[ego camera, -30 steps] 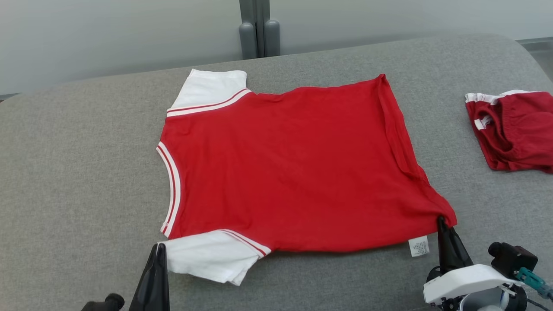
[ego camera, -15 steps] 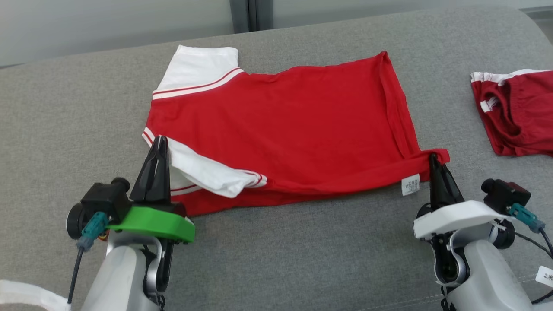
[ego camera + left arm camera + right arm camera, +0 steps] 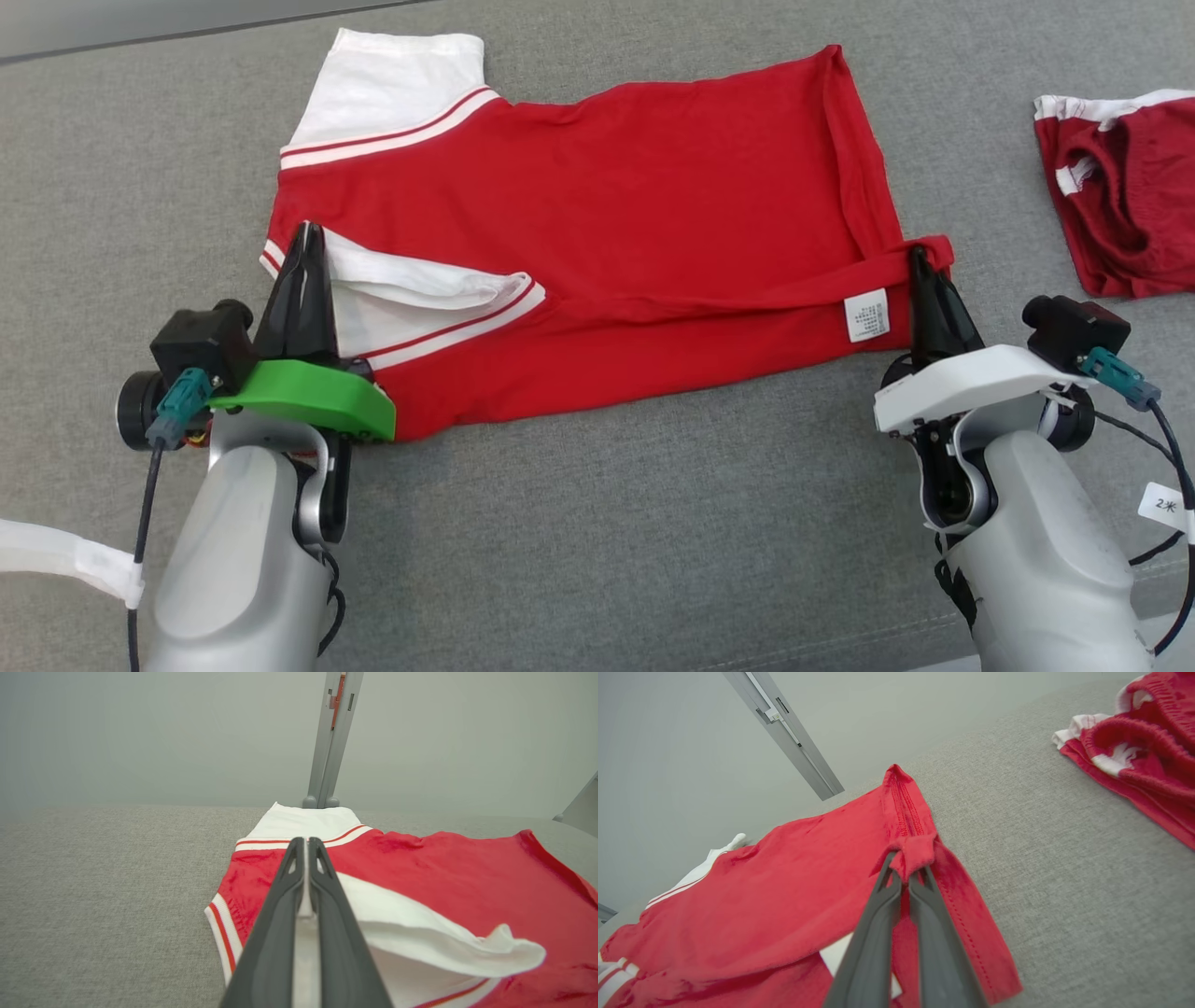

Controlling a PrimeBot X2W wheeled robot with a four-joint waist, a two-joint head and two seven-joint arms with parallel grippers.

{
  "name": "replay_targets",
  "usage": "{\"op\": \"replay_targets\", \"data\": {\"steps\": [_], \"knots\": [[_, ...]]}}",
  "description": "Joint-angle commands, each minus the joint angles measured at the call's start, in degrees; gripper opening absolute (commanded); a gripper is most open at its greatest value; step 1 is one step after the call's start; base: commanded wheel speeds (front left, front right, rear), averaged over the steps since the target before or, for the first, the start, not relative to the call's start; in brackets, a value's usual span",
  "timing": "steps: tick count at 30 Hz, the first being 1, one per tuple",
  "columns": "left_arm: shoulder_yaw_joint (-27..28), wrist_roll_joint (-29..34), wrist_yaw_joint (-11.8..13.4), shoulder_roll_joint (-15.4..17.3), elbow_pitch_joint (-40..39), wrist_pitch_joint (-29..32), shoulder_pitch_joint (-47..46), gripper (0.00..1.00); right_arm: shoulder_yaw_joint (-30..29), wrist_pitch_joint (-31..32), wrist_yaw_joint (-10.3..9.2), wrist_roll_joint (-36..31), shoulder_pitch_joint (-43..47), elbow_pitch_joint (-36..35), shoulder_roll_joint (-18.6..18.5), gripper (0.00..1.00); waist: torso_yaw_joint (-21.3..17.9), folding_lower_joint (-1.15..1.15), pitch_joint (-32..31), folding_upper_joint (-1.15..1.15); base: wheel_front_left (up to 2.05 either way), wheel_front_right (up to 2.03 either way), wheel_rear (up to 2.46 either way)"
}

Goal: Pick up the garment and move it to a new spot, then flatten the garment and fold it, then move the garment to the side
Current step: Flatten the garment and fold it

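The garment (image 3: 597,205) is a red T-shirt with white sleeves, spread sideways on the grey cushioned surface (image 3: 653,523), neck at the left. Its near edge is lifted and carried over the body in a fold. My left gripper (image 3: 306,229) is shut on the white near sleeve (image 3: 411,285), pinched between the fingers (image 3: 306,877). My right gripper (image 3: 920,252) is shut on the red hem corner (image 3: 915,851) at the shirt's right end, and a white care label (image 3: 866,315) hangs beside it.
A second red garment with white trim (image 3: 1130,196) lies crumpled at the far right of the surface, also in the right wrist view (image 3: 1139,751). A grey post (image 3: 332,737) stands behind the surface against a pale wall. Bare cushion lies in front and left.
Both grippers have moved away from me over the shirt, dragging the near sleeve and hem corner across its body. The head camera has tilted down, so the whole picture has shifted.
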Motion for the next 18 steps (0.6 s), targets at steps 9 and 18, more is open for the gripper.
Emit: {"op": "replay_targets", "data": {"steps": [9,18], "knots": [[4.15,1.85,0.11,-1.46,-1.23,-0.29,-0.35,1.0,-2.16,-0.17,-0.08,-2.24,-0.29,-1.84,-0.16,1.0,0.06,0.0,-0.92,0.0,0.0,0.0,0.0],[6.68,2.4,-1.52,-2.52,-6.12,-0.25,6.27,1.0,-5.54,-0.17,-0.08,-7.08,5.51,-7.03,-0.13,1.0,0.78,0.0,-4.74,0.0,0.0,0.0,0.0]]}}
